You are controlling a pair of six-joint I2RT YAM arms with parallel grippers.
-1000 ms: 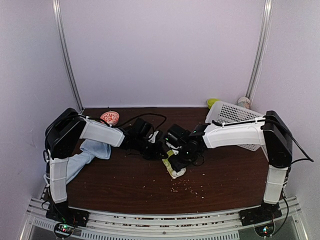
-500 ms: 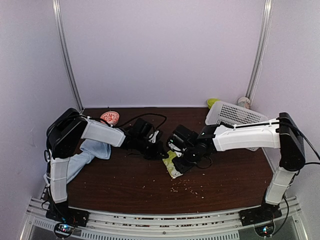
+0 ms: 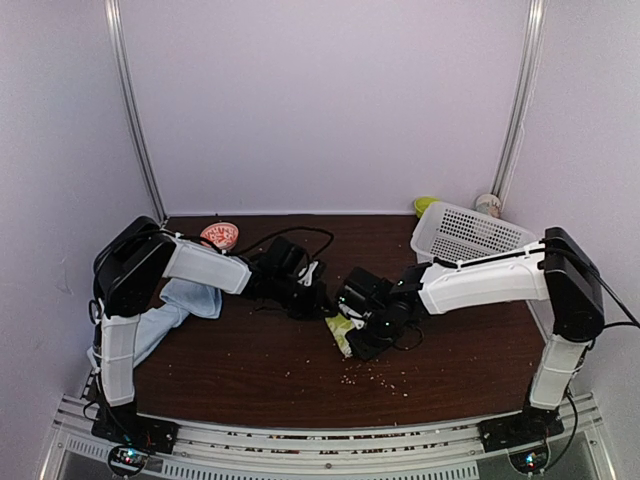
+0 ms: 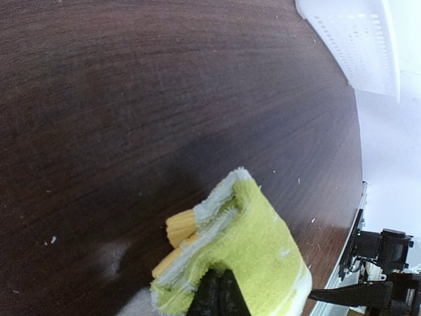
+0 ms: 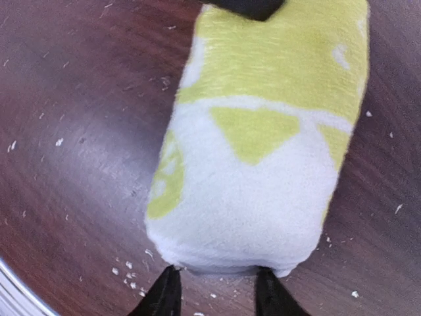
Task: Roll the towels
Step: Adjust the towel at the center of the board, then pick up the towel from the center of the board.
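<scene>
green towel (image 5: 263,151) folded in a strip, right gripper (image 5: 217,289) shifted nearer – jaws apart at its end, left gripper (image 4: 220,293) closed, unmoved

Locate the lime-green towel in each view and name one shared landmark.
Top external: lime-green towel at the centre of the table.
Left wrist: towel at bottom centre, yellow edge showing.
Right wrist: towel fills the middle of the frame.
Landmark: dark wooden table, crumb-speckled, in all three.
</scene>
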